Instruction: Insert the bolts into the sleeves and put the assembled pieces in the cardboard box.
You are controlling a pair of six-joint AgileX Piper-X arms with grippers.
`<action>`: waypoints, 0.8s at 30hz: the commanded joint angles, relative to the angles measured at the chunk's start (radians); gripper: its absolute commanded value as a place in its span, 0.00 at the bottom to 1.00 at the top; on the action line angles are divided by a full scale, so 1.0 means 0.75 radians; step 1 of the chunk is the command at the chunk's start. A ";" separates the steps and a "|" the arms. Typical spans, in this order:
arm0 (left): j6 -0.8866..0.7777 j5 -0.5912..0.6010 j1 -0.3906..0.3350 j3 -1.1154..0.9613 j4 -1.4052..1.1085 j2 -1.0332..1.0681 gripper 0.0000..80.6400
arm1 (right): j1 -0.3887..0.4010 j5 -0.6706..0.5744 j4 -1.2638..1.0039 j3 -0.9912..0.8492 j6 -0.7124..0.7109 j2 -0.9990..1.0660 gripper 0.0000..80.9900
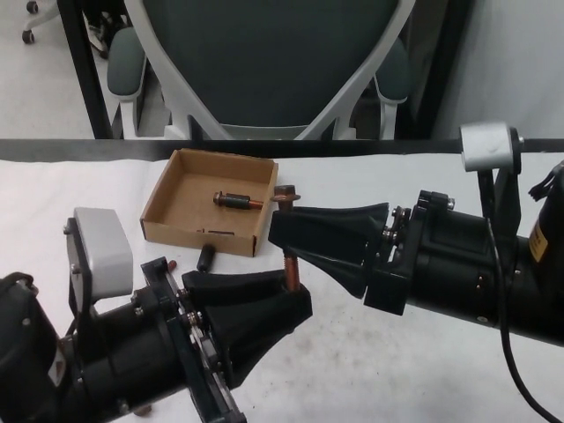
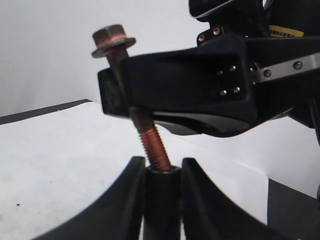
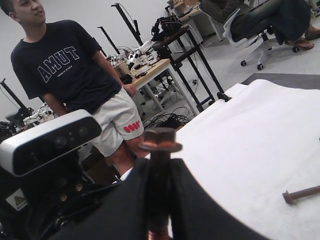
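Left gripper: closed around a black sleeve, which it holds upright on the near side of the cardboard box, off its right corner.
Right gripper: clamped on a copper bolt, head up, just beside the box's right wall.
Bolt and sleeve: the threaded tip sits in the sleeve's mouth.
Inside the box: one assembled piece lies on the floor.
Loose sleeve: lying just beside the box's near wall.
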 commanded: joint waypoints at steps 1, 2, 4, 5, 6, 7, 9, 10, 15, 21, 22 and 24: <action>-0.005 -0.108 -0.001 -0.008 -0.050 0.000 0.01 | -0.003 -0.057 -0.007 -0.013 -0.012 0.004 0.00; -0.005 -0.123 0.001 -0.008 -0.050 0.000 0.01 | -0.003 -0.057 -0.007 -0.013 -0.012 0.004 0.00; -0.007 -0.170 0.001 -0.008 -0.050 0.000 0.01 | -0.003 -0.057 -0.007 -0.013 -0.012 -0.004 0.00; -0.008 -0.183 0.004 -0.008 -0.050 0.000 0.01 | -0.003 -0.057 -0.007 -0.013 -0.012 -0.009 0.00; -0.011 -0.201 0.005 -0.008 -0.050 0.000 0.01 | -0.003 -0.057 -0.007 -0.013 -0.012 -0.015 0.00; -0.011 -0.217 0.005 -0.008 -0.050 0.000 0.01 | -0.003 -0.057 -0.007 -0.013 -0.012 -0.018 0.00; -0.018 -0.229 0.005 -0.008 -0.050 0.000 0.01 | -0.003 -0.065 -0.007 -0.013 -0.012 -0.020 0.00; -0.025 -0.236 0.005 -0.008 -0.050 0.000 0.01 | -0.003 -0.068 -0.003 -0.013 -0.012 -0.023 0.00; -0.046 -0.263 0.005 -0.008 -0.050 0.000 0.01 | -0.003 -0.116 0.004 -0.013 -0.012 -0.022 0.00; -0.046 -0.262 0.005 -0.015 -0.050 0.000 0.01 | 0.000 -0.157 0.004 -0.013 0.012 -0.022 0.00; -0.046 -0.262 0.005 -0.022 -0.045 0.000 0.01 | 0.000 -0.167 0.004 -0.013 0.012 -0.022 0.00; -0.046 -0.262 0.005 -0.042 -0.041 0.000 0.01 | 0.000 -0.184 0.004 -0.013 0.012 -0.022 0.00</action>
